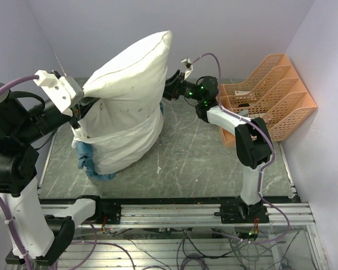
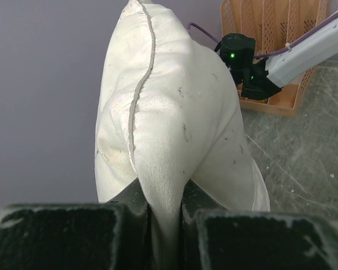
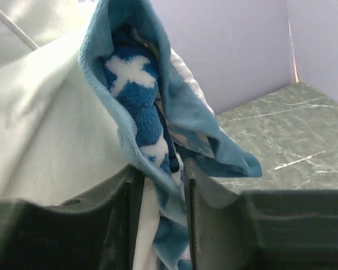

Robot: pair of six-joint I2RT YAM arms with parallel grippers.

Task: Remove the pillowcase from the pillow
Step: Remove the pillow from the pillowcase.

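- pillow [image 1: 135, 62]: off-white, with a few dark specks
- pillowcase [image 1: 124, 140]: white inside showing, teal ruffle, blue-and-white print
- table [image 1: 203, 152]: grey-green, marbled
- file rack [image 1: 276, 90]: orange

From above, the plump off-white stuffed pillow [image 1: 132, 73] stands on end on the grey-green marbled table [image 1: 203, 157], leaning, top corner pointing up and to the right. The thin fabric pillowcase [image 1: 121, 140], white inner side out, is bunched around the pillow's lower half, and its teal ruffled edge spills onto the table at lower left. The left gripper [image 1: 79, 102] is right at the pillow's left edge. The right gripper [image 1: 166, 90] is tucked against the right side where pillow meets pillowcase. Both sets of jaws are hidden. Far right, a stepped orange mesh plastic tray rack [image 1: 270, 95] sits by the wall, well apart.
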